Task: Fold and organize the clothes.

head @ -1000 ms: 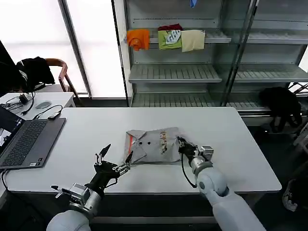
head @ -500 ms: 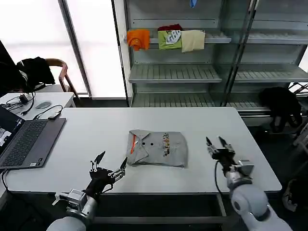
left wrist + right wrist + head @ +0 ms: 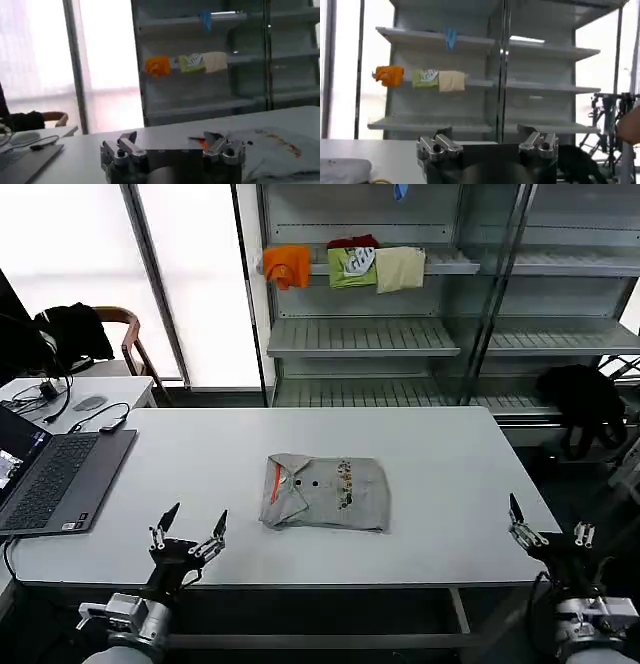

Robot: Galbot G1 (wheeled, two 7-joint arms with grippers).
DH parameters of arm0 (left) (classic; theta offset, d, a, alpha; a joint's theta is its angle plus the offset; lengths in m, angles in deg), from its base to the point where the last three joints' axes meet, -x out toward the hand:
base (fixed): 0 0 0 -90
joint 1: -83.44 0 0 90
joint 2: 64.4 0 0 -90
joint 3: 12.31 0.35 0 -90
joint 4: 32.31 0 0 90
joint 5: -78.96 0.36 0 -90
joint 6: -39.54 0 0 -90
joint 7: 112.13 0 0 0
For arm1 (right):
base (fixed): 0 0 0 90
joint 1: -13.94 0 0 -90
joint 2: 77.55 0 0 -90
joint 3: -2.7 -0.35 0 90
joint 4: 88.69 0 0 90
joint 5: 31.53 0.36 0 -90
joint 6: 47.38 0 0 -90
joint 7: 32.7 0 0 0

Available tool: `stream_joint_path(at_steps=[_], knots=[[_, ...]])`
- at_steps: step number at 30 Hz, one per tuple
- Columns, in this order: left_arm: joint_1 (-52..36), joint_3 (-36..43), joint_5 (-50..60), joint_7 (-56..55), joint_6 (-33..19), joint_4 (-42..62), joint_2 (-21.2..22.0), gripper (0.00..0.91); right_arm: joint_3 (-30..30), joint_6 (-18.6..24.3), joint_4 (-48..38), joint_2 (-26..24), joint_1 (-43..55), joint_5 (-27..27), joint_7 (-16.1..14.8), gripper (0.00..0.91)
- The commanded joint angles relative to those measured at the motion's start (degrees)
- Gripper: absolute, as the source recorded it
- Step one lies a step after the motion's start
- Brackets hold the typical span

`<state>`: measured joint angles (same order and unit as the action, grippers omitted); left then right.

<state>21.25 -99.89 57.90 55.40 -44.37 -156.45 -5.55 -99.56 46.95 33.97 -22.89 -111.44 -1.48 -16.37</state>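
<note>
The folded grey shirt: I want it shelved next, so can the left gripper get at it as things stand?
Probably yes. The folded grey shirt lies mid-table, and bare table lies between it and the open left gripper at the near edge.

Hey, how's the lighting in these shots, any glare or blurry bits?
Head view: the windows blow out to white, but the folded shirt and white table are evenly lit with only soft shadows. Left wrist view: hazy backlight from the window washes out contrast, and the shelves look soft. Right wrist view: the shelving is clearer, but bright at both edges.
</note>
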Motion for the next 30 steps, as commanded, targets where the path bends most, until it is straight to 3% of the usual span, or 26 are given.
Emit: stream_joint_path(at_steps=[1,14,30], knots=[[1.7,-2.8,-0.9,-0.9,-6.2,0.7,-0.2,0.907,-1.6,9.3,3.7,1.2,-10.9,-4.1,0.3,0.907],[2.0,-2.6,1.4,-0.4,-6.1,0.3,0.7,0.907,-1.3,9.7,3.7,2.0,-10.7,-5.7,3.4,0.907],[2.2,-2.5,1.0,0.1,-6.1,2.8,2.3,0.907,1.8,8.4,2.4,2.2,-6.4,-6.3,2.3,0.907]])
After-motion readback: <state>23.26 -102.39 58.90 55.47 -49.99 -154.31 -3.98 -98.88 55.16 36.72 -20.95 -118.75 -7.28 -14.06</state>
